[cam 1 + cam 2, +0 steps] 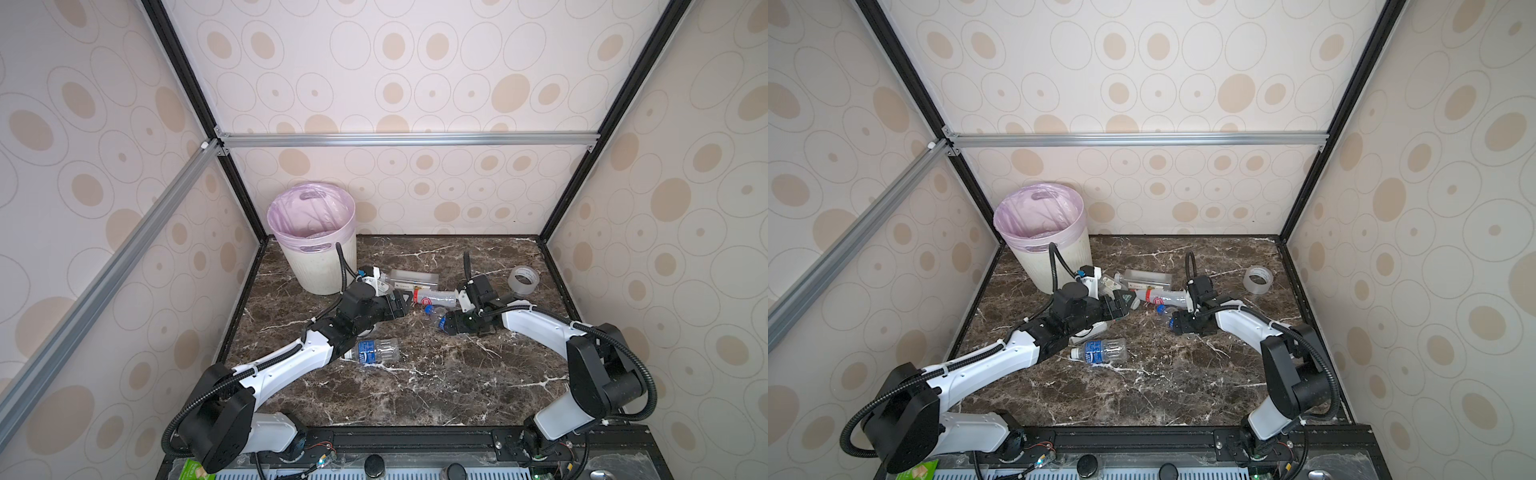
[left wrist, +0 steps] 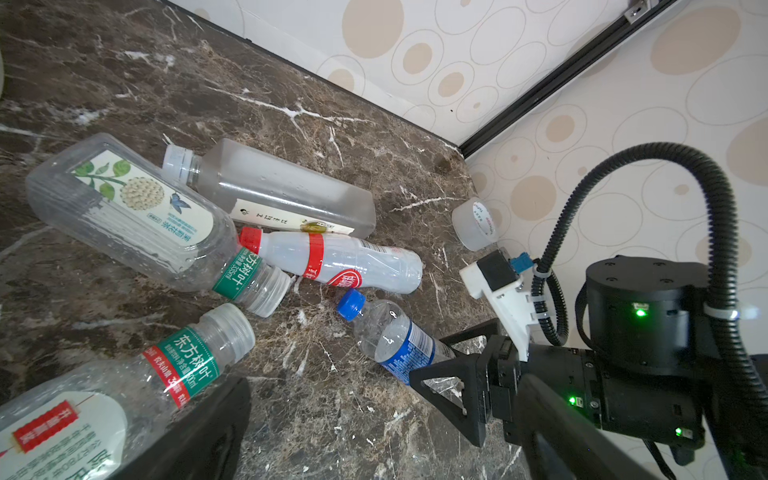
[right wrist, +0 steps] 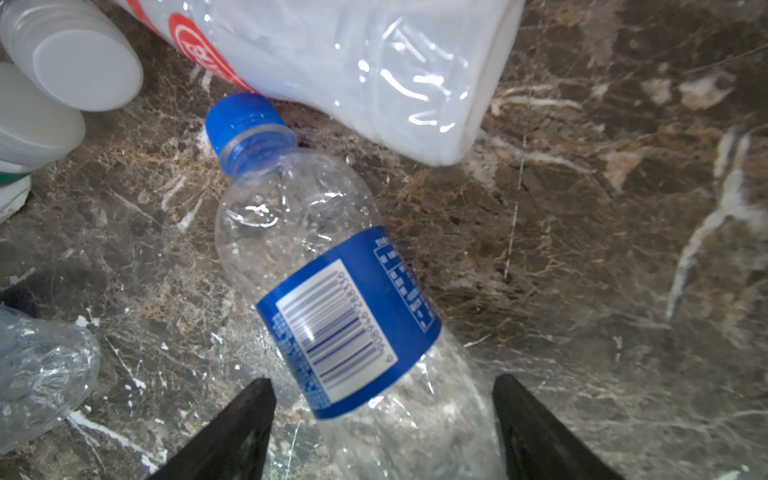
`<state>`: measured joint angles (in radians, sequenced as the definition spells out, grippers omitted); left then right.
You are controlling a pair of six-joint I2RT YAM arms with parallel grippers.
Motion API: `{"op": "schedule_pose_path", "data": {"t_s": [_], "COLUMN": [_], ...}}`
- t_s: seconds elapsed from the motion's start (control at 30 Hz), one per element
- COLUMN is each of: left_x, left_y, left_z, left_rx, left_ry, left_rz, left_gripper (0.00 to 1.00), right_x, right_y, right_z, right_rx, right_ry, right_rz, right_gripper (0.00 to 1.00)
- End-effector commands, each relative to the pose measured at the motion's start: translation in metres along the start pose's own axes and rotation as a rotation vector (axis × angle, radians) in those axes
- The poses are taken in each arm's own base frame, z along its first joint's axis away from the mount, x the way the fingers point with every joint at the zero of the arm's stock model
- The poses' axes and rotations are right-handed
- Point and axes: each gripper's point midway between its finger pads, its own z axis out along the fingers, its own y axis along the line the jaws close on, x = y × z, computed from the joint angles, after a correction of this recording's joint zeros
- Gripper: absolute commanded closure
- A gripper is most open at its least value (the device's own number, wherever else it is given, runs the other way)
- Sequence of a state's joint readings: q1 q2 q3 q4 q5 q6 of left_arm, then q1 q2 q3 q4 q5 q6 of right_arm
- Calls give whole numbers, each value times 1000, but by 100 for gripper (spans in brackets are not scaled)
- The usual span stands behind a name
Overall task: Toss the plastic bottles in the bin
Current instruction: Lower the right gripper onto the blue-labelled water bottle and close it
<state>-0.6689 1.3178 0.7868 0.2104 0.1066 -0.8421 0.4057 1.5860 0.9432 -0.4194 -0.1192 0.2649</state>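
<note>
Several plastic bottles lie in a heap mid-table. My right gripper [image 3: 382, 432] is open, its fingers on either side of the clear blue-capped bottle [image 3: 332, 291], with a gap on the left side only. A red-capped bottle [image 2: 336, 259] lies just beyond it, by a frosted square bottle [image 2: 282, 191] and a green-banded bottle [image 2: 137, 208]. My left gripper [image 2: 374, 449] is open over bare table, and a second green-banded bottle [image 2: 124, 395] lies beside one finger. A blue-labelled bottle [image 1: 374, 351] lies under the left forearm. The bin [image 1: 316, 266], lined in pink, stands at the back left.
A clear tape roll [image 1: 523, 279] stands on the marble table at the back right, near the enclosure's right wall. The two grippers [image 1: 1121, 305] [image 1: 1173, 322] face each other closely across the heap. Black frame rails edge the table.
</note>
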Motion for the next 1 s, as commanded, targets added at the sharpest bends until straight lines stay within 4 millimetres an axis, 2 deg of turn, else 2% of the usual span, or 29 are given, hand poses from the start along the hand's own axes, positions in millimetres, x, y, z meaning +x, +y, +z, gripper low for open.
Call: {"op": "schedule_pose_path", "data": {"t_s": [0.0, 0.17, 0.47, 0.73, 0.97], "left_x": [-6, -4, -1, 3, 1], "left_y": [-12, -12, -12, -11, -17], "left_z": [-4, -2, 0, 3, 5], "left_rx": [44, 45, 48, 60, 116], "left_ry": [-30, -17, -4, 5, 1], "left_rz": [-20, -22, -27, -57, -111], "left_gripper": [1, 1, 1, 1, 1], "right_x": [10, 14, 19, 18, 5], "right_y": [2, 3, 10, 25, 43], "right_z": [9, 16, 19, 3, -27], "right_rx": [5, 14, 1, -21, -75], "right_ry": [31, 53, 65, 32, -36], "right_rz": [-4, -9, -16, -50, -54], "right_gripper": [16, 19, 35, 44, 45]}}
